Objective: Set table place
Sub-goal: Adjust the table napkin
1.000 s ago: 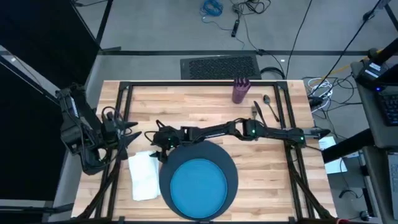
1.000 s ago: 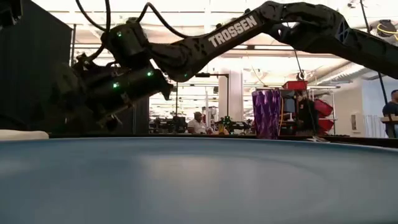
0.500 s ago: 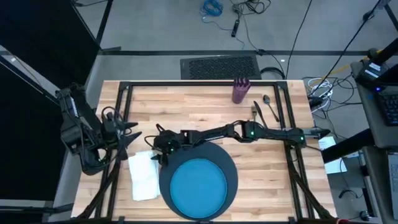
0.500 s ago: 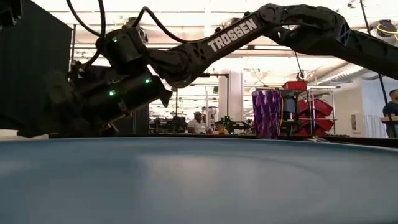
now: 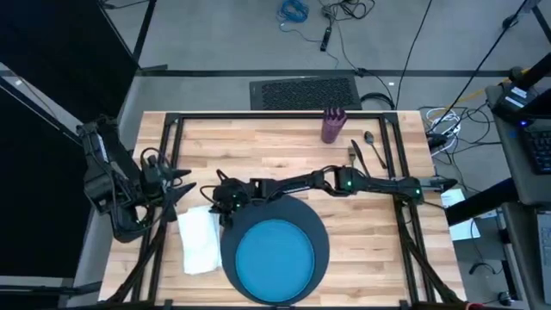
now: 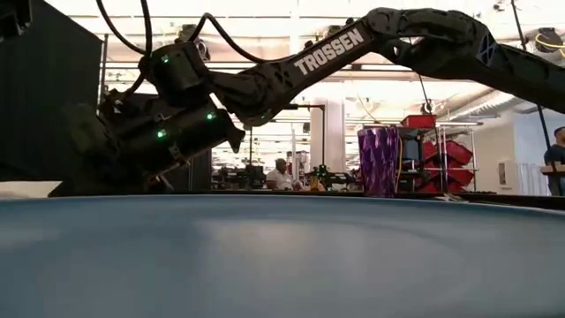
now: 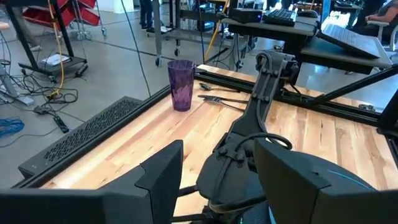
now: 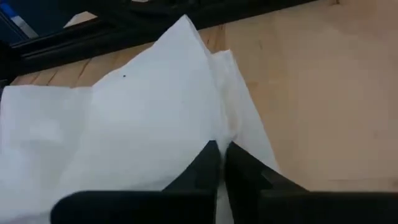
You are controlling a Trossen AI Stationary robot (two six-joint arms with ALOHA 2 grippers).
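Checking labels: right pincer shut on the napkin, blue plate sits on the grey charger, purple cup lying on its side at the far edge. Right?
Not quite: the purple cup stands upright, as the left wrist view shows. The rest holds: right pincer shut on the napkin, blue plate on the grey charger.

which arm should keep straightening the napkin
Right. The right gripper is already at the white napkin, beside the grey charger, with its fingers pinched on the cloth edge. The left gripper waits open at the table's left edge.
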